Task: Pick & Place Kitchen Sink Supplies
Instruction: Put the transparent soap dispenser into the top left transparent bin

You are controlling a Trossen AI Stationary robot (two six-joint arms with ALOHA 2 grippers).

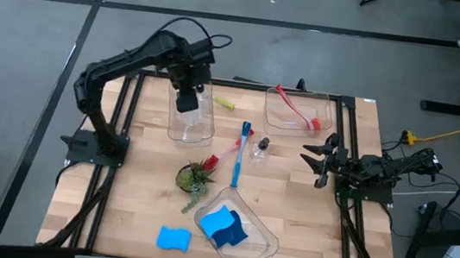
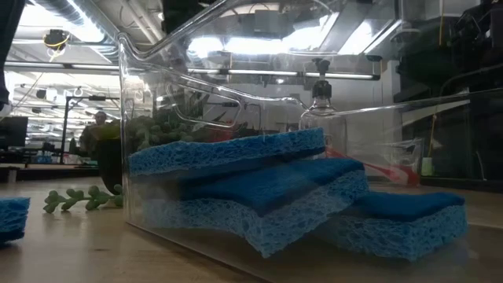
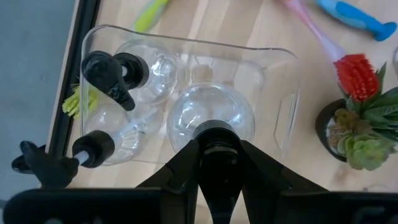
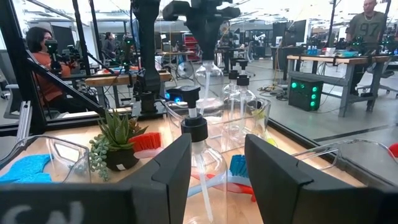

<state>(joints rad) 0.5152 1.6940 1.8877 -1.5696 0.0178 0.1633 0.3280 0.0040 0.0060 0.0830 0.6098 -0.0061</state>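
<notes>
The left gripper (image 3: 214, 152) hangs over the clear bin (image 1: 192, 116) at the far left of the table, its fingers clamped narrow around the black neck of a clear pump bottle (image 3: 211, 115), held upright inside that bin. Two more pump bottles (image 3: 134, 68) are in the same bin, beside the held one. A yellow-green brush (image 1: 224, 102) lies on the table just beside this bin.

The right gripper (image 1: 320, 161) rests at the right edge of the table, fingers parted and holding nothing. A loose pump bottle (image 1: 260, 148) stands near the table's middle, in front of it.

A second bin (image 1: 301, 111) at the far side holds a red brush (image 1: 297, 108). A blue brush (image 1: 241, 152) lies on the bare wood near the centre, with a pink-handled brush (image 1: 223, 154) crossing beside it towards the small potted plant (image 1: 196, 175).

A third bin (image 1: 240, 230) at the near edge holds stacked blue sponges (image 1: 225, 226). One further sponge (image 1: 173, 239) lies on the table just beside that bin
</notes>
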